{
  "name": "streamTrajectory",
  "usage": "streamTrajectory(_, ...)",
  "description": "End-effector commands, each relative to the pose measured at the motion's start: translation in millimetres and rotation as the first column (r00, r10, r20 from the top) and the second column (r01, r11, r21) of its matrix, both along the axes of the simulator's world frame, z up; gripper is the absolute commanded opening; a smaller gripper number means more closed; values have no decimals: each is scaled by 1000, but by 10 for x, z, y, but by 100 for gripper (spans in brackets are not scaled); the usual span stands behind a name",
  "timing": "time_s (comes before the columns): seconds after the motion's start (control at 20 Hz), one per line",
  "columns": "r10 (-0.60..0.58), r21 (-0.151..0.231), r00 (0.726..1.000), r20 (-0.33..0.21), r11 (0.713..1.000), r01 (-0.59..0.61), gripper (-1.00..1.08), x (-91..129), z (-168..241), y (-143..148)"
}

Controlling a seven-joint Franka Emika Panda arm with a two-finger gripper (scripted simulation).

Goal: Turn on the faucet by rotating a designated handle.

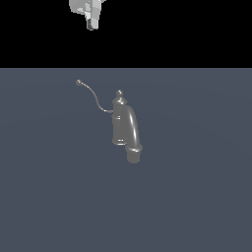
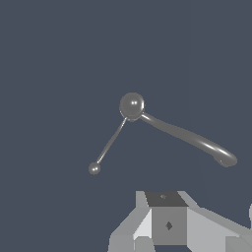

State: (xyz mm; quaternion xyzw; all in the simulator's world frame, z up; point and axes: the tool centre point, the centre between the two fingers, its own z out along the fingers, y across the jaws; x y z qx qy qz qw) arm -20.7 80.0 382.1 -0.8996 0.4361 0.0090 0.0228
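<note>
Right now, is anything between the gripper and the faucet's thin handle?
Nothing visible. The gripper hangs high above the handle, apart from it, with only open space between. The faucet itself stands to one side.

A flat blue-grey floor carries only the grey faucet, standing upright.

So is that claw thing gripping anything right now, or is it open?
Gripper: holding nothing, well clear of the faucet; whether it is open or shut cannot be told.
</note>
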Motion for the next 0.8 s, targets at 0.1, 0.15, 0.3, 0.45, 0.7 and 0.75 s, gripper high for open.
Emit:
streamTrajectory(0.1, -105, -5, 994, -7, 994, 105, -100, 219, -243, 125)
streamTrajectory(0.15, -128, -7, 992, -8, 992, 128, -100, 264, -299, 153)
streamTrajectory(0.3, -196, -13, 981, -11, 981, 196, -100, 396, -475, 238)
streamTrajectory(0.45, -263, -19, 965, -13, 965, 263, -100, 521, -658, 324)
streamTrajectory(0.7, -363, -31, 932, -12, 931, 363, -100, 696, -958, 458)
streamTrajectory(0.75, -380, -33, 925, -11, 925, 379, -100, 724, -1010, 481)
